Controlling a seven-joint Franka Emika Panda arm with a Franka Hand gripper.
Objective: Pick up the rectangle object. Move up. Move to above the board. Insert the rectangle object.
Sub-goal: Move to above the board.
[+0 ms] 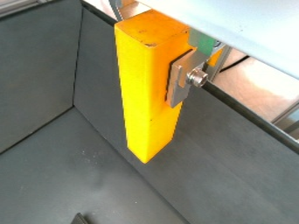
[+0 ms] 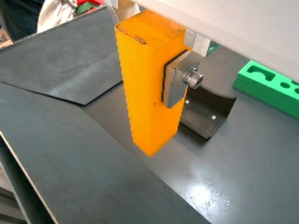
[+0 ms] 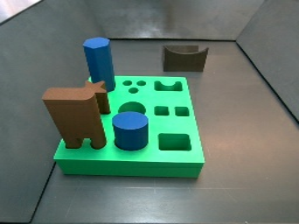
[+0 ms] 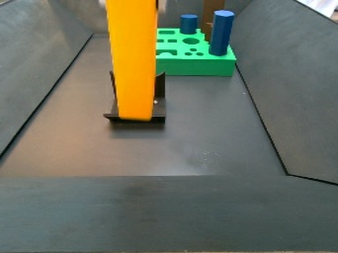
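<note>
The gripper [image 1: 155,77] is shut on the rectangle object [image 1: 149,96], a tall orange-yellow block that hangs upright between the fingers. One silver finger plate [image 1: 184,79] presses its side; the other finger is hidden behind the block. Both wrist views show this grip [image 2: 152,83]. In a side view the block [image 4: 132,54] hangs in front of the fixture [image 4: 136,111] and runs out of the top of the picture, with the gripper out of view. The green board [image 3: 176,140] lies on the floor, with square, round and arch holes. It also shows in a wrist view [image 2: 268,85].
On the board stand a blue hexagonal post [image 3: 98,59], a brown notched block [image 3: 76,115] and a short blue cylinder [image 3: 128,131]. The dark fixture [image 3: 184,57] stands beyond the board and shows beside the block in a wrist view [image 2: 211,115]. Sloping dark walls [image 4: 53,79] enclose the floor.
</note>
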